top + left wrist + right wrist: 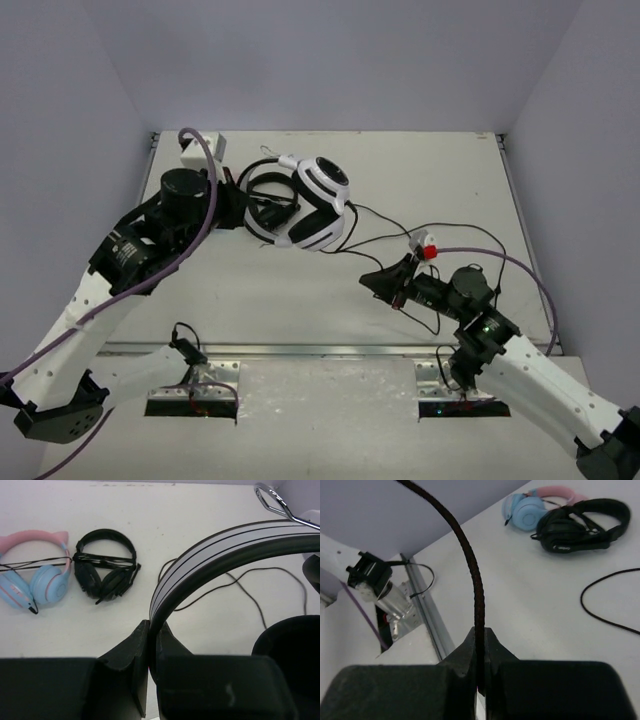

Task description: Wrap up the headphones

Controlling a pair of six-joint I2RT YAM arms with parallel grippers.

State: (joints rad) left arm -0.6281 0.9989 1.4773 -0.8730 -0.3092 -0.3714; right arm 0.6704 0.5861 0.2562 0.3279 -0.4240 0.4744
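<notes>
The white headphones (318, 205) with black ear pads are at the back left of the table. My left gripper (238, 205) is shut on their striped white headband (225, 545), which rises from between the jaws in the left wrist view (152, 626). A black ear pad (292, 645) shows at the right of that view. The thin black cable (400, 228) loops over the table to the right. My right gripper (380, 280) is shut on a stretch of the cable (470, 570), which rises out of its jaws (480, 632).
A pink-and-blue cat-ear pair (35, 580) and an all-black pair (105, 570) lie side by side on the table, also in the right wrist view (530, 507) (580, 525). A white box (200, 148) sits on my left arm's wrist. A metal rail (330, 350) runs along the table's near edge.
</notes>
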